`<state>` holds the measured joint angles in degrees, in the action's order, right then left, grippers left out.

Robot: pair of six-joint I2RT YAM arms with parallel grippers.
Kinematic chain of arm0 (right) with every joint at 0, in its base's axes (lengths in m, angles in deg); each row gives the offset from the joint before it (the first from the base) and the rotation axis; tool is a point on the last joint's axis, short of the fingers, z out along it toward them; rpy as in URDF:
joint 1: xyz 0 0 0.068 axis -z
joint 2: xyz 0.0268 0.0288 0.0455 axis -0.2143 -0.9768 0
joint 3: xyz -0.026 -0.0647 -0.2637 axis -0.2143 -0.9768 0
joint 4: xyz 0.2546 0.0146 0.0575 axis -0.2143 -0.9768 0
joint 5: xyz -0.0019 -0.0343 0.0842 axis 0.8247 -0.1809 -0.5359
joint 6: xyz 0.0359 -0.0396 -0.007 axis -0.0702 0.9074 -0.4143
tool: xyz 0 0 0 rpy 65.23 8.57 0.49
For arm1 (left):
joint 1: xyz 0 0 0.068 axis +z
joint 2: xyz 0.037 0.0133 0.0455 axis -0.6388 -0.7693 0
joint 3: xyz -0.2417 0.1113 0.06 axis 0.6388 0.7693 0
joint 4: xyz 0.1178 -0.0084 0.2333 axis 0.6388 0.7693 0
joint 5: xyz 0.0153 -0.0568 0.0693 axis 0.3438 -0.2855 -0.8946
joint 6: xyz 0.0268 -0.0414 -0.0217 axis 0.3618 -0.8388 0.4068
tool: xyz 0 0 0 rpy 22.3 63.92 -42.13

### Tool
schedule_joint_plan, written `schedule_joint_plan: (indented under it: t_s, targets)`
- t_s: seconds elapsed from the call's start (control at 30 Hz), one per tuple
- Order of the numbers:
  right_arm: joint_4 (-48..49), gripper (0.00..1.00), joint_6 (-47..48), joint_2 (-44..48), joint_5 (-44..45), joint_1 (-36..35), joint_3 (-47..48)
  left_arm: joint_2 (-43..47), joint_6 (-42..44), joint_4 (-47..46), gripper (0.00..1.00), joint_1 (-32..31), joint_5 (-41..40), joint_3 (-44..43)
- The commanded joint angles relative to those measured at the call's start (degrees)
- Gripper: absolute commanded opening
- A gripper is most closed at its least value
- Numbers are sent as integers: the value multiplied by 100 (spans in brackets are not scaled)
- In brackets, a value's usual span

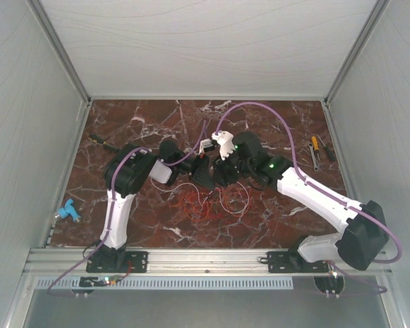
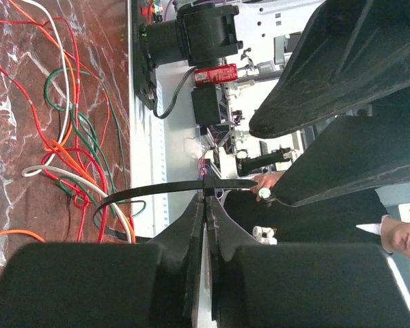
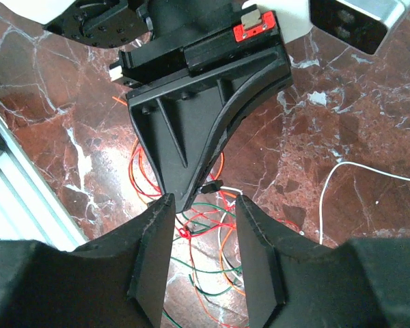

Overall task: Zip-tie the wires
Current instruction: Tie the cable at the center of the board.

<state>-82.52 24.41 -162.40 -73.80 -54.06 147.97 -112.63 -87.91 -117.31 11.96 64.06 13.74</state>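
The wires (image 1: 203,201), thin red, orange, white and green strands, lie in loose loops on the marble table (image 1: 130,123). In the left wrist view my left gripper (image 2: 207,197) is shut on the black zip tie (image 2: 157,188), which curves in a loop round part of the wires (image 2: 65,147). My right gripper (image 3: 205,199) is open, with the left gripper's fingers (image 3: 191,130) and the zip tie's end (image 3: 212,185) just ahead of its jaws, above the wires (image 3: 208,236). In the top view the two grippers, left (image 1: 206,172) and right (image 1: 223,173), meet tip to tip.
A yellow-handled screwdriver (image 1: 316,145) and another tool lie at the table's right edge. A blue object (image 1: 67,211) lies at the left edge. A small dark item (image 1: 100,141) lies at the back left. Grey walls enclose the table.
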Motion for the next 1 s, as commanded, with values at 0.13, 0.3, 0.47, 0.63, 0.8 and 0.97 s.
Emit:
schedule_joint_plan:
  t_s: [0.13,0.3,0.47,0.63,0.8,0.97]
  targets:
    - [-93,36,44,-184,181,-134,200,-99,-31,-1488,0,41,26,-190]
    - [-1,34,73,-238,284,-231,202,-109,-65,-1488,0,41,33,-215]
    - [93,31,84,-290,411,-269,182,-106,-90,-1488,0,41,41,-225]
    - [163,28,92,-350,535,-316,195,-96,-94,-1488,0,41,49,-225]
    - [281,25,85,-383,633,-348,200,-96,-101,-1488,0,41,50,-216]
    - [358,24,82,-425,740,-374,255,-96,-117,-1488,0,41,50,-221]
